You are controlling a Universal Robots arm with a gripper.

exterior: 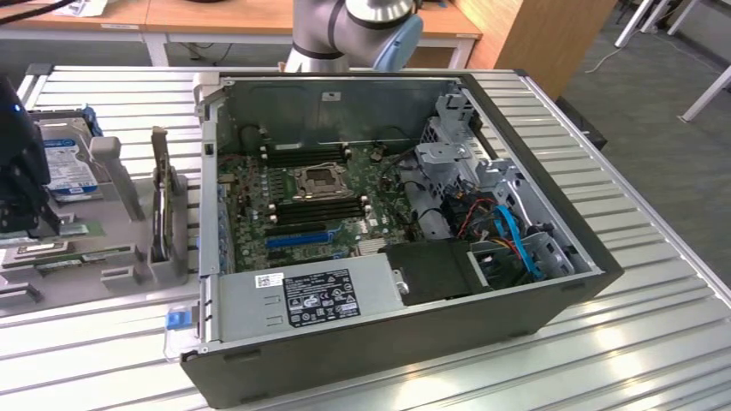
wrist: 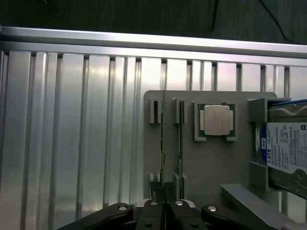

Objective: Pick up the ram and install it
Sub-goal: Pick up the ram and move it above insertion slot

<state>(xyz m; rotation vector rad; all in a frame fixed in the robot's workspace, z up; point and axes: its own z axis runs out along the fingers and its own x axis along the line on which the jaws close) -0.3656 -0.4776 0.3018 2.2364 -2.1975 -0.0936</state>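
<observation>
The ram (wrist: 162,143) is a thin green stick held on edge above a slot of the grey holder (wrist: 211,163). A second stick (wrist: 179,143) stands in the slot beside it. My gripper (wrist: 163,194) sits over one end of the ram, its two dark fingers shut together on the stick's edge. The ram is lifted out of the holder. In the exterior view my gripper (exterior: 29,201) hangs low over the holder (exterior: 115,274) at that view's far left, beside the open computer case (exterior: 549,282). The green motherboard (exterior: 308,214) with its dark memory slots (exterior: 325,208) lies inside the case.
A processor chip (wrist: 217,120) and a hard drive (wrist: 288,153) also sit in the holder. A dark expansion card (exterior: 160,197) stands upright between holder and case. The case wall, power supply (exterior: 308,295) and drive cage with cables (exterior: 502,231) surround the motherboard. Ribbed metal tabletop (wrist: 72,143) lies around.
</observation>
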